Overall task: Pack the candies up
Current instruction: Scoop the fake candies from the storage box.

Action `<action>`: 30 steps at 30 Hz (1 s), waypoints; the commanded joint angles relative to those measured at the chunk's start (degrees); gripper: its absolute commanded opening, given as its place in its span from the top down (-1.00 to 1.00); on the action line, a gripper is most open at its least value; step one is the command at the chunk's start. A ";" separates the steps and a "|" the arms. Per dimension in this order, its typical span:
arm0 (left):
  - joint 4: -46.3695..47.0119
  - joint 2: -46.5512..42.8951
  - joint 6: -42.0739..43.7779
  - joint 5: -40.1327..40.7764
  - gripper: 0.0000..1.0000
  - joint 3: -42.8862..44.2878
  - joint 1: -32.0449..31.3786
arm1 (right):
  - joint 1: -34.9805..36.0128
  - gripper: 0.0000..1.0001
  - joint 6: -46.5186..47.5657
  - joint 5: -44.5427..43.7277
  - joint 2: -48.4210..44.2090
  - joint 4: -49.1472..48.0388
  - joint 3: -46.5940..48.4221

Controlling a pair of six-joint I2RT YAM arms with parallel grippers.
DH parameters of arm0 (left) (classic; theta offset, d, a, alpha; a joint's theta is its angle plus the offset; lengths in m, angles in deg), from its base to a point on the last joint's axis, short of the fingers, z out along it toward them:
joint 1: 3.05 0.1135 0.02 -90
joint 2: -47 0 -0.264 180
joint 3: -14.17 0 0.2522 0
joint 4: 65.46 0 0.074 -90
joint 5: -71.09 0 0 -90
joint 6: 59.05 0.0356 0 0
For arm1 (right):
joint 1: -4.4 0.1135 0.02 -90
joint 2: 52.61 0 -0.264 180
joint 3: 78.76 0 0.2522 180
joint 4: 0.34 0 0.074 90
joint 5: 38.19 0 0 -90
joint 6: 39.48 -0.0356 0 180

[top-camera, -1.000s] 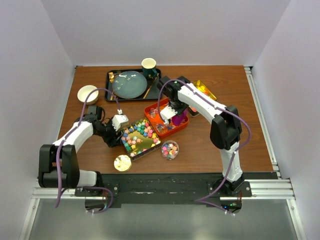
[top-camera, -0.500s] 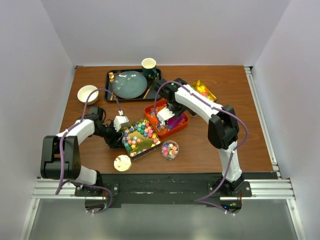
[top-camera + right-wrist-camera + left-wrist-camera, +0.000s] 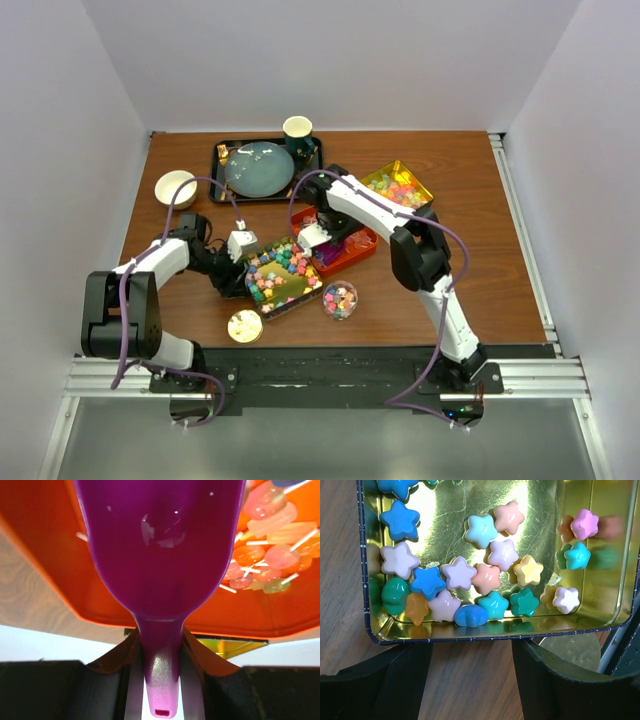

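Step in hand: scooping, I judge. My right tool (image 3: 160,652) is clenched on the handle of the purple scoop (image 3: 160,555). Its bowl hangs over the left end of the orange tray (image 3: 45,575), just beside the gold tin (image 3: 530,633). I see the inside of the scoop, and it carries no load.

My left tool (image 3: 472,680) is released and grips nothing. It sits at the left end of the tin with the rim just ahead of it. I cannot tell if it touches.

Next move, my guess: dig the scoop under loose candies first. Then carry it level to the round jar (image 3: 340,299) on the worktop (image 3: 480,260) right of the tin, centre it over the mouth and tip slowly. The jar mouth looks small against the scoop, so spills are likely. The gold lid (image 3: 245,325) lies near-left, off the jar.

Candies:
- **Star candies** (image 3: 485,577): glossy blue, lilac, peach, teal and yellow, loose in one layer in the tin and mirrored in its floor.
- **Stick candies** (image 3: 280,555): translucent pink, orange and yellow discs on white sticks, piled in the orange tray.
- **In the jar:** a small mixed heap.
- **In the yellow tray** (image 3: 426,189), far right: more bright pieces.
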 commanded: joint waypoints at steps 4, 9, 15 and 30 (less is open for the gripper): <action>3.31 -1.04 -1.77 -4.90 -0.37 1.59 0.01 | -0.49 1.00 -11.85 13.40 1.68 7.24 3.79; 3.58 -1.39 -3.08 -5.08 -0.37 2.20 0.01 | -1.37 1.00 -22.04 18.49 7.02 10.48 10.44; 4.10 -1.83 -4.23 -5.26 -0.37 2.47 0.01 | -1.54 1.00 -31.36 19.21 10.28 10.22 16.25; 4.54 -2.97 -6.16 -6.05 -0.37 3.35 0.01 | -0.40 1.00 -40.51 22.01 10.56 4.35 20.75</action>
